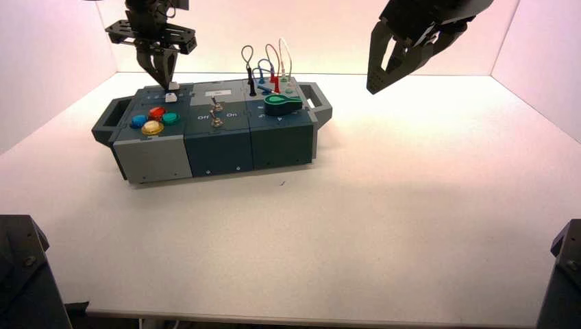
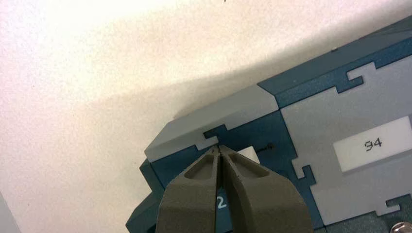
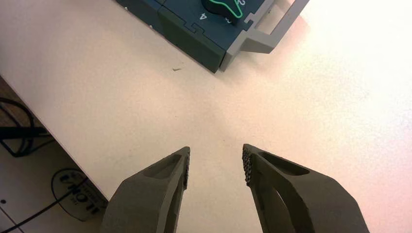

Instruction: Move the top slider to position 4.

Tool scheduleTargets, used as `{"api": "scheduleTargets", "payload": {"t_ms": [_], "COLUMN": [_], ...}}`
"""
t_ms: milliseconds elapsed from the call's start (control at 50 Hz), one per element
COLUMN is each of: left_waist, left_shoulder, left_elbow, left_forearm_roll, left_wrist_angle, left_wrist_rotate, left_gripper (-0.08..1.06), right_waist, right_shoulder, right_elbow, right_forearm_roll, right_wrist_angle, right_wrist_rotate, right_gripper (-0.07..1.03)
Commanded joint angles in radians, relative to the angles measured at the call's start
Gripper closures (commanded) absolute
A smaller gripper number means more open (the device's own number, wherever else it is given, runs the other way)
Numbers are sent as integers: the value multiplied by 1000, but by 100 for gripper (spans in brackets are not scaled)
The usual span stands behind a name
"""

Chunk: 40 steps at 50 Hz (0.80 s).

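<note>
My left gripper (image 1: 166,83) hangs over the far left corner of the box (image 1: 205,147), fingertips pressed together and pointing straight down. In the left wrist view the two fingers (image 2: 194,194) meet at their tips with nothing between them, and the top slider (image 2: 248,155) shows as a small white knob just beside the tips, partly hidden behind one finger. From above, that knob (image 1: 174,86) sits right next to my fingertips at the back edge of the box, on its dark track. Whether I am touching it, I cannot tell.

Just in front of it lies the squarer white knob (image 1: 170,98) of the second slider, and nearer still the cluster of push buttons: red (image 1: 157,112), blue (image 1: 139,120), green (image 1: 170,118) and yellow (image 1: 152,127). A white label reading "94" (image 2: 373,143) sits on the grey panel beside the slider section.

Mid-box stand two toggle switches (image 1: 216,113) between "Off" and "On". The green knob (image 1: 283,104) and the looped wires (image 1: 267,68) occupy the box's right section.

My right gripper (image 1: 384,72) hovers high, off to the right of the box and well apart from it, fingers (image 3: 150,194) spread wide over bare table (image 1: 411,205).
</note>
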Motion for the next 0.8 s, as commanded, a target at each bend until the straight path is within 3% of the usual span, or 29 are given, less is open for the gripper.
{"api": "scheduleTargets", "payload": {"t_ms": [20, 160, 220, 340, 400, 620, 800], "left_waist": [20, 5, -9, -44, -64, -170, -172], "left_shoulder": [-112, -235, -293, -408, -454, -644, -732], "left_elbow": [-28, -5, 23, 91, 127, 296, 416], "left_forearm_roll": [3, -2, -3, -8, -8, -11, -11], "left_wrist_angle": [23, 54, 63, 80, 86, 63, -20], "left_wrist_rotate": [6, 25, 25, 8, 2, -3, -9], "left_gripper": [101, 99, 89, 40, 29, 29, 29], "right_waist": [-3, -3, -3, -3, -3, -3, -3], "right_shoulder": [-2, -2, -2, -6, -6, -9, -8], "right_elbow": [-26, -28, -31, -32, -32, -32, -32], "right_forearm_roll": [-2, -3, -6, -14, -15, -15, -15], "right_wrist_angle": [-6, -6, -6, -3, -3, 0, -2], "right_wrist_rotate": [-2, -2, -2, 0, 0, 0, 0], "right_gripper": [39, 39, 39, 39, 39, 39, 39]}}
